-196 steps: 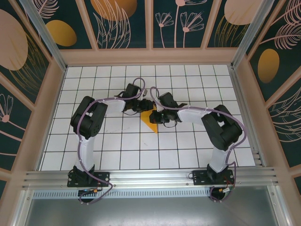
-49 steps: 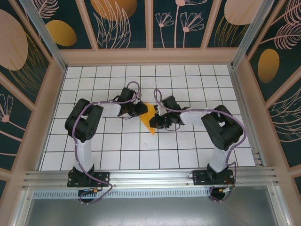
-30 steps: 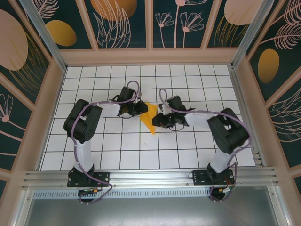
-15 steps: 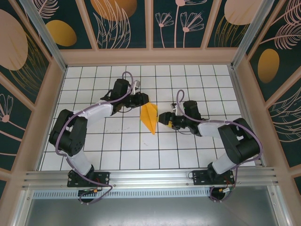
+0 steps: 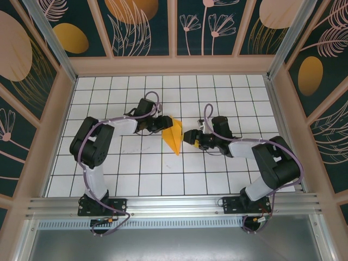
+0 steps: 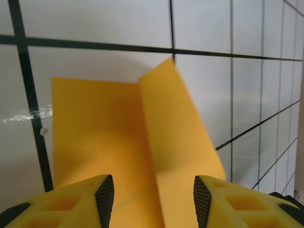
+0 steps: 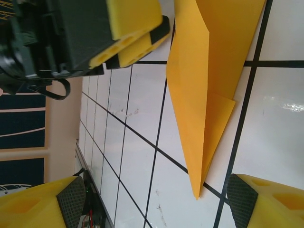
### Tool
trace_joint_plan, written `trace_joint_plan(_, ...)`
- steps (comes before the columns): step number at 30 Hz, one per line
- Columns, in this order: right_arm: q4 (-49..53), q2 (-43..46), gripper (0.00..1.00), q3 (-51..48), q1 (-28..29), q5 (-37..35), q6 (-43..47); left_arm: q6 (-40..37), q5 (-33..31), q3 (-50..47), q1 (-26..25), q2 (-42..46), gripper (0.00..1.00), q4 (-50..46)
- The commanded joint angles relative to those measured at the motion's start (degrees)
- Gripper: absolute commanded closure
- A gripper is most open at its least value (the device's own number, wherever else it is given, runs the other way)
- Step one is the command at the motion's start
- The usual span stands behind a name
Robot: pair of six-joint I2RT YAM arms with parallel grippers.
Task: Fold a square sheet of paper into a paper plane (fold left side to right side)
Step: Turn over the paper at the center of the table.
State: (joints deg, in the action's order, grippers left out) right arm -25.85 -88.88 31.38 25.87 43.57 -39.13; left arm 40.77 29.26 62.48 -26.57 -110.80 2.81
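Observation:
The square sheet of paper point(image 5: 174, 137) lies on the white tiled table, folded into a slim pointed orange-yellow dart with its tip toward the near edge. In the left wrist view the paper point(image 6: 104, 133) has one flap standing up along a centre crease. My left gripper point(image 5: 165, 124) hovers at the paper's upper left corner, and its jaws point(image 6: 153, 202) stand apart without pinching anything. My right gripper point(image 5: 187, 137) is just right of the paper, wide open point(image 7: 156, 204), with the paper's tip point(image 7: 195, 190) ahead of it. In the left wrist view the gripper's fingers point(image 7: 135, 16) show in front of the paper.
The tiled table point(image 5: 109, 168) is boxed in by patterned walls point(image 5: 174, 65) at the back and both sides. An aluminium rail point(image 5: 174, 204) with both arm bases runs along the near edge. Open tiles lie in front of the paper's tip.
The right gripper opened and let go of the paper. The right arm drew back to the right. The left arm swung away, then came back to the paper's upper left corner.

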Motion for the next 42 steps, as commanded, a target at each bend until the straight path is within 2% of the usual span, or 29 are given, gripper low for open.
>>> trace_joint_plan(1, 0.79, 1.97, 0.19, 0.62, 0.26, -0.04, 1.54, 0.75, 2.91, 1.68, 0.27, -2.15, 0.52, 2.52)
trace_joint_plan(9, 1.96, 2.64, 0.19, 0.62, 0.31, -0.33, 1.57, 1.98, 6.9, 4.44, 0.21, -6.71, 0.63, 5.79)
trace_joint_plan(14, 1.14, 2.96, 0.18, -0.32, 0.27, 0.11, 0.3, 2.67, 8.39, 4.9, 0.2, -6.64, 0.84, 7.92)
trace_joint_plan(17, -0.71, 3.22, 0.15, -1.17, 0.25, 0.83, -0.86, 2.49, 8.65, 3.7, 0.15, -3.14, 0.9, 9.17)
trace_joint_plan(22, -7.7, 2.68, 0.09, -2.67, 0.29, 4.41, -2.4, 4.92, 10.17, 1.9, 0.2, 2.81, 0.91, 11.16)
trace_joint_plan(28, -17.28, 0.29, 0.08, -2.43, 1.97, 8.3, -6.77, 8.81, 13.55, 0.76, 0.18, 7.75, 0.91, 14.98)
trace_joint_plan(33, -18.21, -1.67, 0.08, 0.25, 3.56, 8.33, -7.66, 11.99, 16.53, 0.12, 0.2, 9.85, 0.9, 18.76)
trace_joint_plan(38, -21.57, -2.53, 0.14, 0.77, 3.66, 7.93, -9.77, 14.11, 18.41, -0.66, 0.2, 10.93, 0.89, 21.39)
trace_joint_plan(42, -22.23, -2.4, 0.29, 1.41, 3.67, 8.15, -10.33, 14.95, 19.47, -1.04, 0.2, 10.46, 0.89, 22.54)
